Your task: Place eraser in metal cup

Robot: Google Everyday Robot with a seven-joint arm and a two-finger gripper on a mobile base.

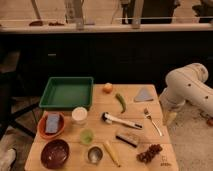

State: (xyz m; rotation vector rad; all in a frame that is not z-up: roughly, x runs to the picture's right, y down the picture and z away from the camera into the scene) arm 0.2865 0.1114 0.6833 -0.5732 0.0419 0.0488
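The eraser [127, 137], a tan block with a dark face, lies flat on the wooden table [150, 107] near the front, right of centre. The metal cup [94, 154], small, silvery and dark inside, stands upright near the front edge, to the left of the eraser and apart from it. My white arm [189, 87] comes in from the right. My gripper [170, 117] hangs down beside the table's right edge, well to the right of the eraser and touching nothing.
A green tray [67, 92] sits at the back left. A white cup [79, 115], pale green cup [86, 136], maroon bowl [54, 153] and blue sponge [52, 123] in an orange bowl stand left. A brush [121, 121], fork [152, 121], banana [111, 152] and grapes [149, 153] surround the eraser.
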